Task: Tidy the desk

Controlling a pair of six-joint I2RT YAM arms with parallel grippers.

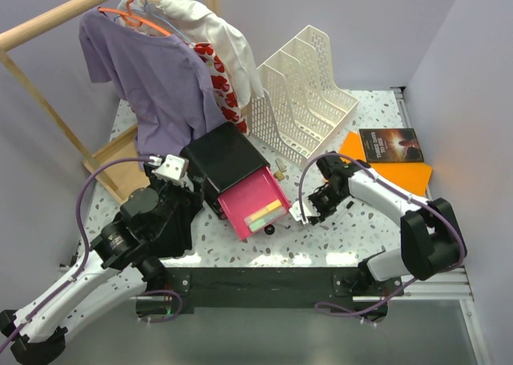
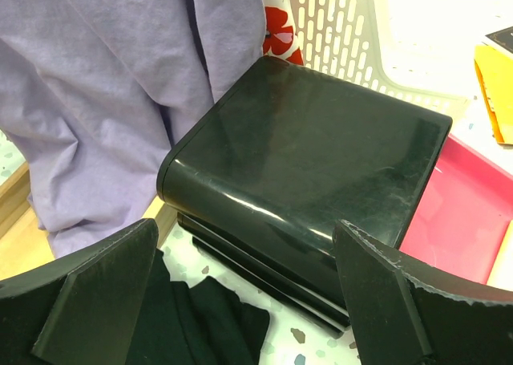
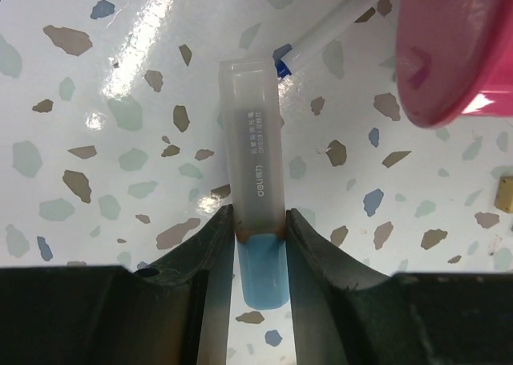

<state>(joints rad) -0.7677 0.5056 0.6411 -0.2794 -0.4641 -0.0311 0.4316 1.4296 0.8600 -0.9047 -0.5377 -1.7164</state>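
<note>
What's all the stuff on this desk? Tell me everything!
desk: one, white speckled, under everything
clothes rack: one, wooden, back left
shirt: one, purple, on clothes rack
other clothes: two, white and red-patterned, beside shirt
file rack: one, cream, back middle
drawer box: one, black, middle; pink drawer open
book: one, dark, right, on orange folder
highlighter: one, blue, in right gripper
pen: one, white, beyond highlighter
left gripper: one, black, open, facing drawer box
right gripper: one, black, shut on highlighter

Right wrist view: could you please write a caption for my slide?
Right gripper shut on a blue highlighter, speckled desk behind, pink drawer beside.
</note>
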